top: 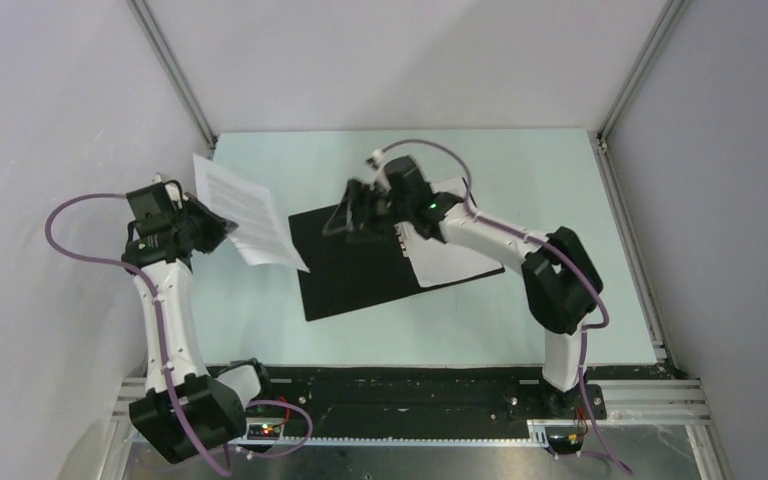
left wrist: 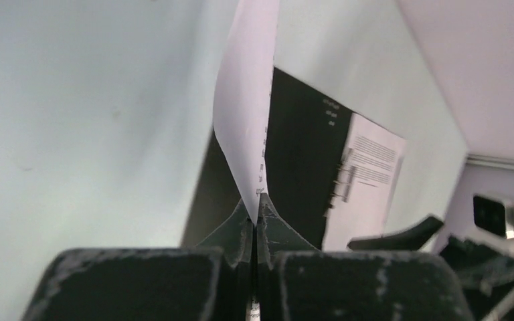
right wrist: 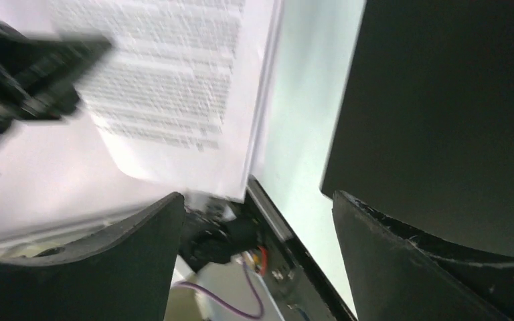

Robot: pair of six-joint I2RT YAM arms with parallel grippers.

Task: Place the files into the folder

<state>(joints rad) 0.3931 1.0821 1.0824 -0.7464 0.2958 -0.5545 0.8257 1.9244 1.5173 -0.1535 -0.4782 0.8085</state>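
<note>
1. I see the left gripper [left wrist: 258, 208] jaws pinched shut on the edge of one sheet [left wrist: 246, 114], held off the table [top: 520, 170], left of the folder [top: 360, 275]
2. Right gripper [right wrist: 258, 200] jaws wide apart, nothing between them, hovering above the folder's far edge
3. Folder lies open, black inside up; second sheet [top: 457, 258] rests on its right half, text up

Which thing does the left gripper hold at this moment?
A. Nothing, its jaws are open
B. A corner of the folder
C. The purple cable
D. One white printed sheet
D: in the left wrist view, the jaws of the left gripper are shut on the edge of one white sheet, which stands up from them.
</note>
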